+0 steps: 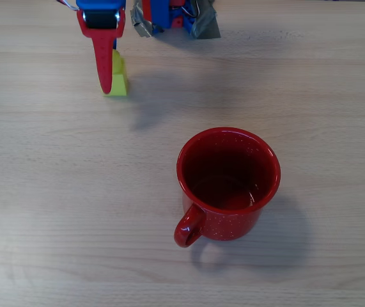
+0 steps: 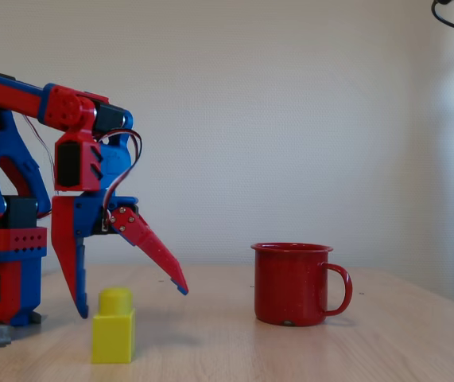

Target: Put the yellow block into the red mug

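The end effector (image 2: 131,302) hangs above the worktop (image 2: 306,350) with its jaws spread wide apart and nothing between them. In the fixed view one red finger points almost straight down and the other slants out to the right, toward the red mug (image 2: 293,284). The yellow block (image 2: 114,326) stands upright on the worktop just below the end effector, its round stud on top, roughly under the gap between the two fingertips and closer to the straight finger; whether that finger touches it cannot be told.

In the overhead view the end effector (image 1: 107,80) reaches down from the top edge of the picture, and the yellow block (image 1: 119,78) sits right against the right side of the red finger near its tip. The red mug (image 1: 228,182) stands upright well apart from the end effector, lower and to the right, its handle turned toward the lower left.
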{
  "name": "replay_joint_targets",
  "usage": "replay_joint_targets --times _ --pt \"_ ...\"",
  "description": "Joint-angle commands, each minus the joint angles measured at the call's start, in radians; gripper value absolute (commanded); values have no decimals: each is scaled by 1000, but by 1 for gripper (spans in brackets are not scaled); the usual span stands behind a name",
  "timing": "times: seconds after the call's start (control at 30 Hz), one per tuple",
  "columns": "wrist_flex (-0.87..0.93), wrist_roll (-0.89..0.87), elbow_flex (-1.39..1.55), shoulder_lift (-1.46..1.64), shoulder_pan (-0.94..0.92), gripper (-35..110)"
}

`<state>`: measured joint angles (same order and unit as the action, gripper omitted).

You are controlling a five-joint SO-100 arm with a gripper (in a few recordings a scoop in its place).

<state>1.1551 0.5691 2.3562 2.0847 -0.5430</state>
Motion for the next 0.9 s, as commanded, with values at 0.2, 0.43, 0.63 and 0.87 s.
replay_joint_targets --times 0.2,0.43,0.63,0.87 --pt "-67 -18 6 -43 21 48" --pt "-103 -20 25 -48 34 48" --pt "-127 -15 28 -52 41 36" --pt "-137 -12 26 -52 46 0"
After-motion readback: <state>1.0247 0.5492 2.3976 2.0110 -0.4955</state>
